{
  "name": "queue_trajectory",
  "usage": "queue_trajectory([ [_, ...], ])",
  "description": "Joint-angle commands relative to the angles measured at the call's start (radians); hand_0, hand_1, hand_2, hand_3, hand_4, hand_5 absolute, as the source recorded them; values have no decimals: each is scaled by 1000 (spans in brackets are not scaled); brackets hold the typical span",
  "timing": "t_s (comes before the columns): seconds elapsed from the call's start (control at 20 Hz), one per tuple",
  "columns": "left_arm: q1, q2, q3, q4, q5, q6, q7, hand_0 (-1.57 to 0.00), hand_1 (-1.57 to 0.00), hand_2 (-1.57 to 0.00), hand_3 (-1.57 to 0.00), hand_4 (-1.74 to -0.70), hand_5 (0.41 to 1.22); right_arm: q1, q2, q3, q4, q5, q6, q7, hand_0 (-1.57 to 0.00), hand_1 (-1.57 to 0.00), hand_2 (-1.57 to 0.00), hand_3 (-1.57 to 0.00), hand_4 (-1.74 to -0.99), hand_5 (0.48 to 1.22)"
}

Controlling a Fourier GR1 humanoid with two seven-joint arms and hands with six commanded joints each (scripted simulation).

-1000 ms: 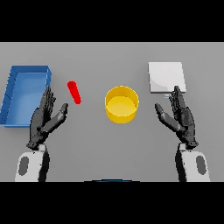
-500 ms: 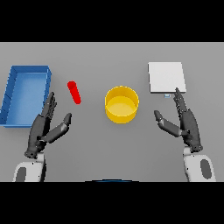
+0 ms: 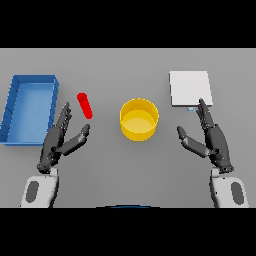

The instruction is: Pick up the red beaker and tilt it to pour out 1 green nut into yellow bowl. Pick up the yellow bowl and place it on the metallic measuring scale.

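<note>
Blue tray (image 3: 31, 82) sits at approx. 9 o'clock of the grey table (image 3: 125, 65), long axis running near to far, open side up. Left hand (image 3: 59, 142) shows at approx. 8 o'clock, just right of the tray's near corner, fingers straight and close together, pointing toward 1 o'clock, thumb angled out toward the centre; it holds nothing. Red beaker (image 3: 85, 105) stands upright on the table at approx. 10 o'clock, just beyond the left hand's fingertips and thumb, apart from them; contents cannot be told. Yellow bowl (image 3: 139, 119) stands upright at table centre, between the two hands, well apart from both; inside looks plain yellow. Metallic measuring scale (image 3: 189, 88) lies flat at approx. 2 o'clock as a pale square plate, nothing on it. Right hand (image 3: 212, 142) shows at approx. 4 o'clock, fingers straight and close together, pointing toward 11 o'clock, tips overlapping the scale's near edge in view, thumb spread toward the bowl; it grips nothing.
</note>
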Motion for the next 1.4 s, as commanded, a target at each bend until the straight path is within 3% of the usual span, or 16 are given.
queue_trajectory([
  [0.0,-29,3,13,39,-4,6,-14,1,1,1,1,-1202,661,3,1,2,-2,-1,2,-5,1,1,1,1,-1294,623],
  [0.3,-214,4,78,252,-9,45,-54,1,1,1,1,-1213,646,-19,-6,-15,13,-9,0,28,1,1,1,1,-1293,618],
  [0.4,-261,-2,90,324,-7,46,-77,1,1,1,1,-1222,638,0,-6,-11,11,0,-1,-2,1,1,1,1,-1297,625],
  [0.65,-381,-6,110,477,-38,81,-109,1,1,1,1,-1221,635,-17,-11,-18,8,7,-14,26,1,1,1,1,-1299,634],
  [1.1,-481,-31,156,640,-24,108,-218,1,-6,-50,-30,-1347,726,-30,-8,-24,24,3,-15,24,1,1,1,1,-1301,647],
  [1.2,-501,-41,171,665,-19,131,-230,-338,-306,-322,-239,-1385,765,-9,-8,-17,19,10,-13,16,1,1,1,1,-1294,645],
  [1.25,-511,-53,188,679,0,134,-244,-585,-556,-551,-416,-1416,786,-10,-8,-21,15,7,-17,25,1,1,1,1,-1292,645],
  [1.35,-525,-61,206,709,13,141,-262,-940,-921,-918,-832,-1425,943,-18,-2,-17,12,11,-22,41,1,1,1,1,-1290,646],
])
